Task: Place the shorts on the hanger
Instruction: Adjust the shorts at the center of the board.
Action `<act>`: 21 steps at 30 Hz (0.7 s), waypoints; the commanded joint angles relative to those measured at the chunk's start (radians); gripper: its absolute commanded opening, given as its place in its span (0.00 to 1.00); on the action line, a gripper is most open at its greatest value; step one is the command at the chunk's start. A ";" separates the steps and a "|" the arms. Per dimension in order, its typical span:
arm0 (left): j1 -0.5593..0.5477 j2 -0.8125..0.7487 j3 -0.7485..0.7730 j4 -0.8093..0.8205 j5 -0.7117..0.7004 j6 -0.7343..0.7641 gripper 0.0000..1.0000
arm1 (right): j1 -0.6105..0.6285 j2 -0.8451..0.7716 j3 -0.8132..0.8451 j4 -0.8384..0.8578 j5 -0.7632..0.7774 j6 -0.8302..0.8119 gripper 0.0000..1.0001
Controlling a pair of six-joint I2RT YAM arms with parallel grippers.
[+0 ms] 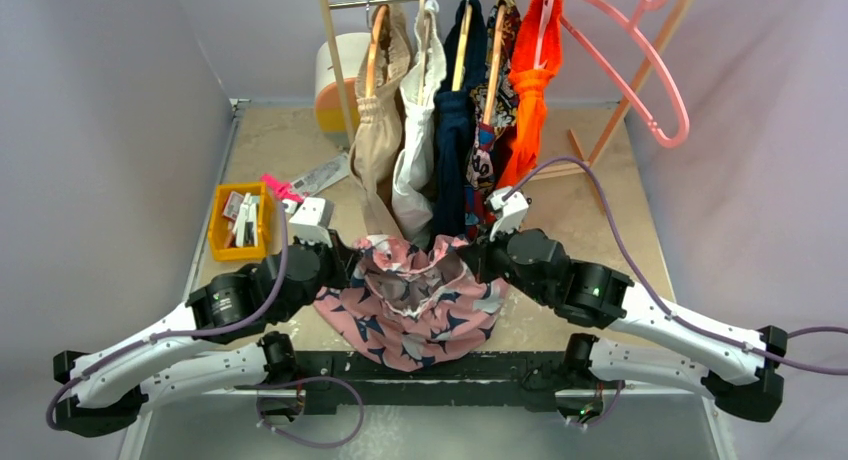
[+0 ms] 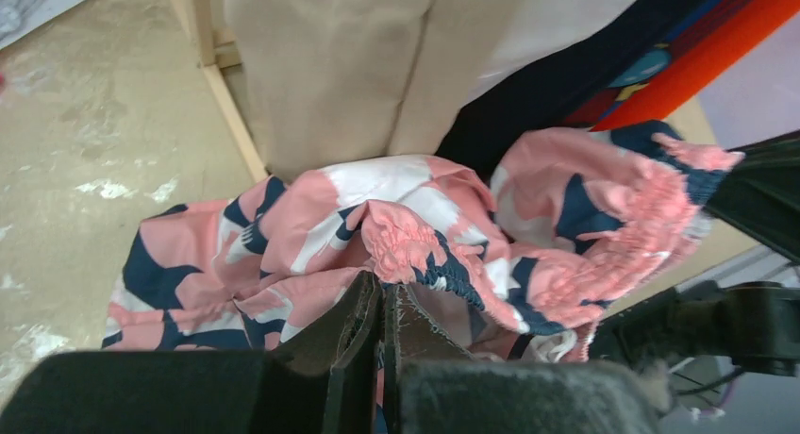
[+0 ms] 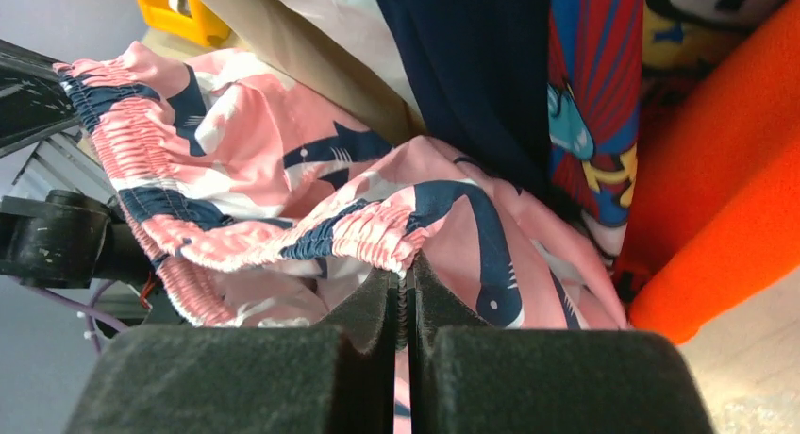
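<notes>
The pink shorts (image 1: 410,305) with the navy-and-white print hang bunched between my two grippers near the table's front edge, waistband up and spread open. My left gripper (image 1: 350,262) is shut on the waistband's left side, where the fabric sits pinched at the tips (image 2: 385,285). My right gripper (image 1: 472,258) is shut on the gathered waistband's right side (image 3: 406,272). The shorts (image 2: 311,236) (image 3: 274,170) droop down onto the table. The large pink hanger (image 1: 655,75) hangs empty at the rack's far right end, well above and behind both grippers.
A wooden rack (image 1: 335,60) at the back holds beige (image 1: 380,130), white, navy and patterned garments on tan hangers, plus an orange garment (image 1: 530,90). These hang just behind the shorts. A yellow bin (image 1: 240,220) sits at the left, a white-and-orange canister (image 1: 335,80) behind it.
</notes>
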 commanded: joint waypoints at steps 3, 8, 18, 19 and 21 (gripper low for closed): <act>0.004 -0.011 -0.043 -0.056 -0.199 -0.203 0.00 | -0.002 -0.039 -0.015 -0.123 0.149 0.265 0.00; 0.004 0.055 -0.086 -0.129 -0.283 -0.301 0.00 | -0.003 -0.018 -0.068 -0.259 0.244 0.498 0.00; 0.004 0.146 -0.254 0.064 -0.264 -0.324 0.00 | -0.004 0.098 -0.212 -0.103 0.204 0.567 0.00; 0.004 0.157 -0.262 0.079 -0.266 -0.323 0.00 | -0.004 0.115 -0.215 -0.088 0.204 0.566 0.00; 0.004 0.185 -0.274 0.105 -0.272 -0.322 0.00 | -0.004 0.149 -0.217 -0.070 0.204 0.561 0.00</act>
